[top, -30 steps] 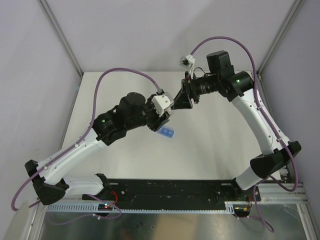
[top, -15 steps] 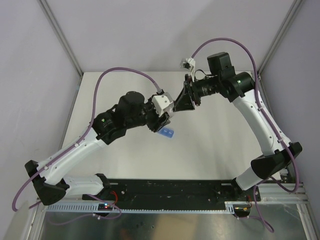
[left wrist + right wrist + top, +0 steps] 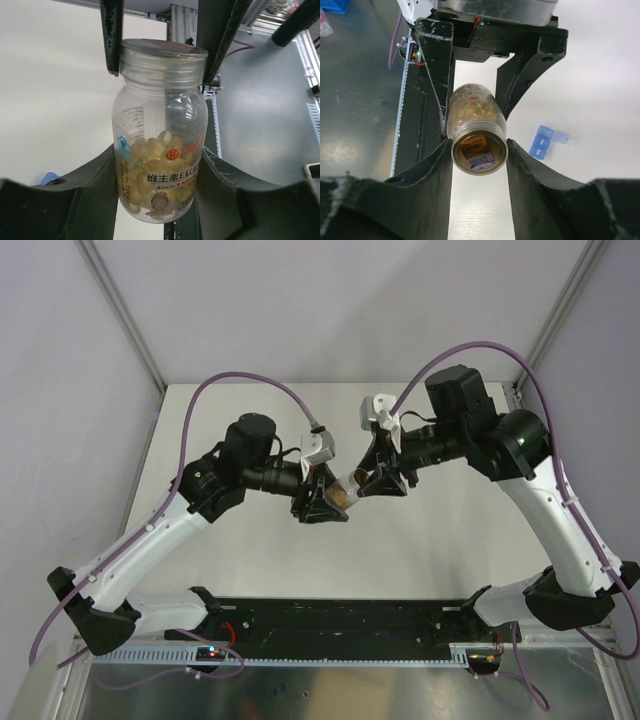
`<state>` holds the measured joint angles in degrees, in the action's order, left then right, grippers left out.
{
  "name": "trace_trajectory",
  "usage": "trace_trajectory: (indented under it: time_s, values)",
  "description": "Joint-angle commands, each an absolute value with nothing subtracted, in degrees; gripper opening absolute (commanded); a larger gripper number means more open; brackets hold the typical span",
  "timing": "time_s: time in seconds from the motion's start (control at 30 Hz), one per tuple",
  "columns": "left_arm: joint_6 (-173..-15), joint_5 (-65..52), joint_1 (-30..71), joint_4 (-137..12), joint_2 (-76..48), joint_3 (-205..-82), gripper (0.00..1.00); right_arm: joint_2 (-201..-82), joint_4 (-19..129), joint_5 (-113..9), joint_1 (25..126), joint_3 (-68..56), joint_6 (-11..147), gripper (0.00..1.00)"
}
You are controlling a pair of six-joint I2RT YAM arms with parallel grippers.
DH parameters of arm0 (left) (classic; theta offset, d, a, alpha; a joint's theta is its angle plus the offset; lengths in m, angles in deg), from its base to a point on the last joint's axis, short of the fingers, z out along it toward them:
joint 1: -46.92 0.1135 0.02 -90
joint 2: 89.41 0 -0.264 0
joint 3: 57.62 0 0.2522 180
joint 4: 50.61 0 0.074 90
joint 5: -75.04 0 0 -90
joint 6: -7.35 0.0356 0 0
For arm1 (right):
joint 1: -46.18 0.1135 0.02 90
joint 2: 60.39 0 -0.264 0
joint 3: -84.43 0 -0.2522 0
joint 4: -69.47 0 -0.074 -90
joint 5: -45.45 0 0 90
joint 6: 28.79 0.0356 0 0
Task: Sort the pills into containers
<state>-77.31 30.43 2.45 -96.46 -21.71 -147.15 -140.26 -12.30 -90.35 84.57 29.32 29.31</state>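
From where I stand the left end effector (image 3: 159, 150) is pinching the lower body of the pill bottle (image 3: 160, 115), one dark finger on each side, holding it up off the tabletop (image 3: 600, 100). The bottle is clear, with a heap of yellow pills (image 3: 470, 107) inside, and it bridges the gap straight across to the other arm. The right end effector (image 3: 479, 150) is pressed together on the bottle's top end, its fingers tight against the rim on both sides. That top looks closed to me, though I cannot tell whether it is a cap or a seal. The pill box (image 3: 543, 141), small and light blue, lies flat on the tabletop beneath the two end effectors, a little off to the left of the right one's fingers, and one flap seems to stand open. I can make out no pill in its compartments from here. So by my reckoning the sorting proper has not begun: every pill I can see is in the bottle. The bottle has to be opened first, likely by twisting one end against the other, and then the pills moved across into the compartments
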Motion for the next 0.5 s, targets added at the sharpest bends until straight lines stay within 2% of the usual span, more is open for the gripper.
trace_trajectory:
  time_s: [0.0,0.27,0.33,0.47]
  values:
    - [-80.4,37.2,2.5,-93.8,-22.1,-148.6,0.0,-139.8,-14.1,-83.0,86.4,31.1,23.6,0.43]
    - [-77.9,29.8,2.5,-93.9,-23.0,-148.0,0.0,-140.4,-15.0,-85.2,86.7,32.5,25.3,0.88]
    - [-77.2,27.7,2.4,-93.9,-23.2,-147.9,0.0,-140.5,-14.9,-85.7,86.6,33.2,26.1,0.93]
    - [-75.5,21.6,2.4,-93.9,-23.5,-147.6,0.0,-140.9,-14.3,-88.8,84.7,35.0,28.4,0.97]
